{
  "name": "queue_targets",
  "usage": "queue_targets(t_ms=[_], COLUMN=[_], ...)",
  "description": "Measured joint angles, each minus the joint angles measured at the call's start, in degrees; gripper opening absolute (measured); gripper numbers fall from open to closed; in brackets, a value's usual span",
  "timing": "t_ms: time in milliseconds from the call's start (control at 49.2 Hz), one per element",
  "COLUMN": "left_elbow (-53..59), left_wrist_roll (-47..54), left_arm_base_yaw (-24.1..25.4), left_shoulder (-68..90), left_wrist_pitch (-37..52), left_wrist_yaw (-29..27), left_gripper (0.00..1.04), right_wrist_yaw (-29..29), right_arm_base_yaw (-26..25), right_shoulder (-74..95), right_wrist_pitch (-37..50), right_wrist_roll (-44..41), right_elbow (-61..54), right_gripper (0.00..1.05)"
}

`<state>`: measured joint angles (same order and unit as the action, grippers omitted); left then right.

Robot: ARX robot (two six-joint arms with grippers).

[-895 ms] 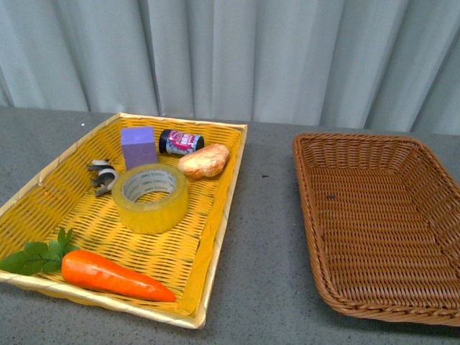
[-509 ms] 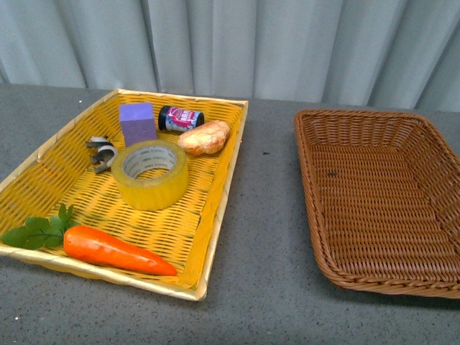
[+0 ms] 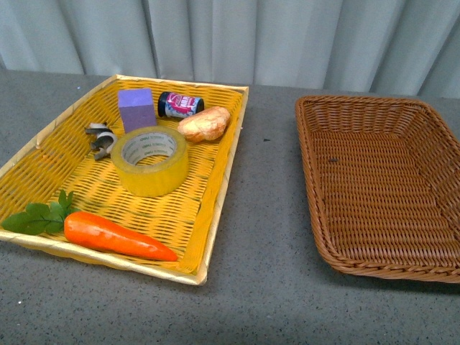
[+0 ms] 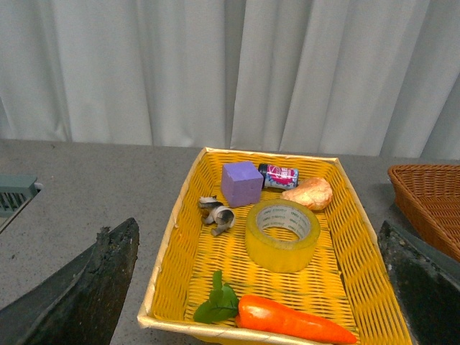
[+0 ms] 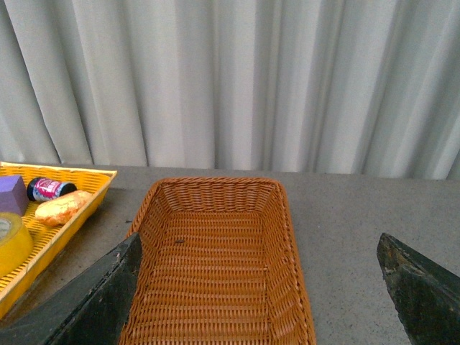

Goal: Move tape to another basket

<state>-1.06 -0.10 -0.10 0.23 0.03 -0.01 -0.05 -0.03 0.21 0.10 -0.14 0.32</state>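
Observation:
The tape [image 3: 149, 159], a wide yellowish roll with a pale core, lies flat in the middle of the yellow woven tray [image 3: 43, 172]. It shows in the left wrist view [image 4: 282, 233] and its edge in the right wrist view [image 5: 11, 241]. The brown wicker basket [image 3: 316, 208] stands to the right and holds nothing; it shows in the lower middle of the right wrist view [image 5: 280, 215]. Neither gripper shows in the front view. My left gripper [image 4: 262, 287] is open, high above the tray's near end. My right gripper [image 5: 259, 287] is open, above the brown basket's near end.
The tray also holds a purple block [image 3: 136, 108], a small dark bottle [image 3: 180, 104], a bread-like lump [image 3: 204, 123], a grey metal clip [image 3: 101, 138] and a toy carrot with leaves [image 3: 115, 236]. A grey curtain hangs behind the grey table.
In the front view everything has slid upward in the picture, as the camera tilts down. No object has moved within the tray or the basket.

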Motion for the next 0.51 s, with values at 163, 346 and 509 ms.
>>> queue_targets(t_ms=[163, 346, 509], left_elbow=[0.0, 0.0, 0.0], left_wrist_roll=[0.0, 0.0, 0.0], left_arm_base_yaw=[0.0, 0.0, 0.0], left_shoulder=[0.0, 0.0, 0.0], left_wrist_pitch=[0.0, 0.0, 0.0], left_wrist_yaw=[0.0, 0.0, 0.0], left_gripper=[0.98, 0.98, 0.98], right_wrist_yaw=[0.0, 0.0, 0.0], right_arm_base_yaw=[0.0, 0.0, 0.0], right_shoulder=[0.0, 0.0, 0.0], right_wrist_pitch=[0.0, 0.0, 0.0], right_wrist_roll=[0.0, 0.0, 0.0], right_elbow=[0.0, 0.0, 0.0], right_gripper=[0.96, 0.96, 0.96])
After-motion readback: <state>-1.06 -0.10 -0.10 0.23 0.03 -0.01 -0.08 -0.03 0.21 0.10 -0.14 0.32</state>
